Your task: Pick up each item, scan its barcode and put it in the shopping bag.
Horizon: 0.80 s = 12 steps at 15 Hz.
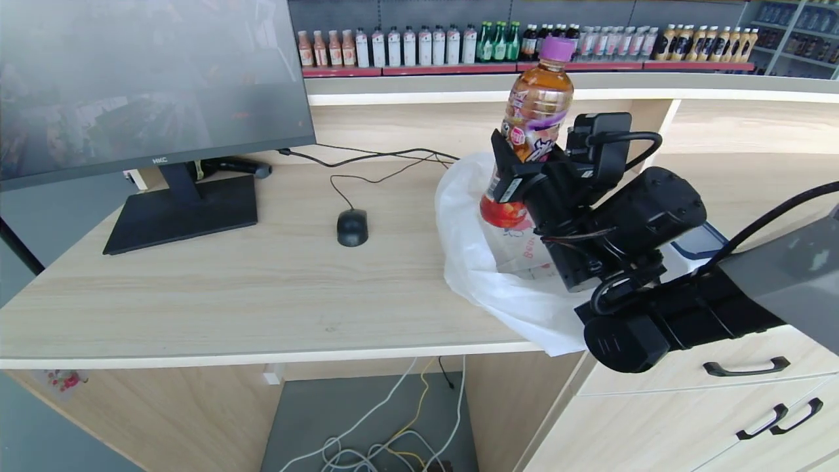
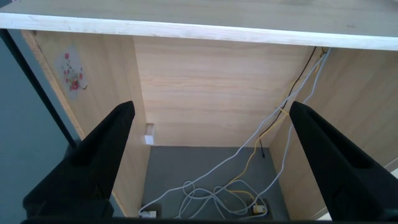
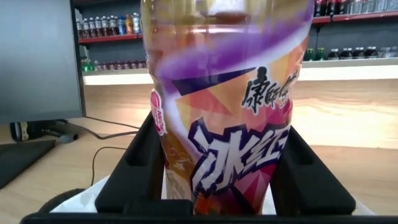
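1. Counter (image 1: 262, 288): pale wood-grain top. Clock bearings below are read on it from the head camera, with 12 o'clock at the far edge.
2. Bottle (image 1: 536, 124): clear plastic, amber drink, purple cap, purple and orange label. It stands nearly upright at about 2 o'clock, raised off the counter. Its base is over the mouth of the shopping bag; I cannot tell whether it touches the bag. The right wrist view shows the label close up (image 3: 230, 124).
3. Right gripper (image 1: 521, 174): black, pinching the bottle at its lower half, with one finger on each side of the label. The right wrist view shows the same grip (image 3: 227, 177).
4. Shopping bag (image 1: 472, 262): thin white plastic, lying slumped on the counter from 2 to 4 o'clock. Its near edge hangs over the counter's front lip.
5. Packet (image 1: 518, 252): pale with reddish print, lying inside the bag just below the bottle's base.
6. Left gripper (image 2: 211, 124): two black fingers spread wide with nothing between them. It is held well above counter height, in front of the counter's front edge, facing the recess underneath.
7. Cables (image 2: 217, 186): white, yellow and black, hanging and coiled in that recess.
8. Monitor (image 1: 151, 78): dark screen on a flat black stand, at 10 o'clock.
9. Mouse (image 1: 352, 227): black and corded, near the centre and well apart from the bag.
10. Shelf (image 1: 524, 42): a row of drink bottles beyond 12 o'clock.
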{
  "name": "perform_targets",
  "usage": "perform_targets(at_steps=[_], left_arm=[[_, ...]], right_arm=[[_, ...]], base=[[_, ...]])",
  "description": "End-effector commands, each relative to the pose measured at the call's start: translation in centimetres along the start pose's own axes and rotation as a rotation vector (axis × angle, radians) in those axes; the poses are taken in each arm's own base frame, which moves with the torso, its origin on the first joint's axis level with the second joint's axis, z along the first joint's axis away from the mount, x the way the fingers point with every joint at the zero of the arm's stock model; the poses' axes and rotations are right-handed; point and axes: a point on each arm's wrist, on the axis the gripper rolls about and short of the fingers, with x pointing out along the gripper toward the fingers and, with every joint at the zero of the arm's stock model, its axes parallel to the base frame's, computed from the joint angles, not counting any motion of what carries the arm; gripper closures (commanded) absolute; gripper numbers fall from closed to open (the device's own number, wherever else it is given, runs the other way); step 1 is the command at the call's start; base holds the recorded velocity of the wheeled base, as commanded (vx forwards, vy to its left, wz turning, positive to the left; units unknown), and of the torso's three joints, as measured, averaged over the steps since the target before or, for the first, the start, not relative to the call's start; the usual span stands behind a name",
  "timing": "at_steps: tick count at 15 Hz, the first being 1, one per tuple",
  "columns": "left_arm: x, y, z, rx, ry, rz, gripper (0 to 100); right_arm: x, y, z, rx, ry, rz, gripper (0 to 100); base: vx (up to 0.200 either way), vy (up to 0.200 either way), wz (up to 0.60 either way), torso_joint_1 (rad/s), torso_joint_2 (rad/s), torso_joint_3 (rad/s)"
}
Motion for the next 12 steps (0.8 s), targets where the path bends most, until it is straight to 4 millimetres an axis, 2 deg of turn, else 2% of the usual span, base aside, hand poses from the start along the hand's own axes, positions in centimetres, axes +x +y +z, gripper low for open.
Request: perform_targets(at_steps=[1, 12], left_arm=[[0.0, 0.0, 0.0, 0.0, -0.001, 0.0, 0], [0.0, 0.0, 0.0, 0.002, 0.001, 0.0, 0]], right_arm=[[-0.2, 0.3, -1.6, -0.004, 0.033, 0.009, 100], [-1.8, 0.5, -5.0, -0.013, 0.146, 0.026, 100]], base=[[0.0, 0.0, 0.0, 0.0, 0.0, 0.0], [0.0, 0.0, 0.0, 0.0, 0.0, 0.0]])
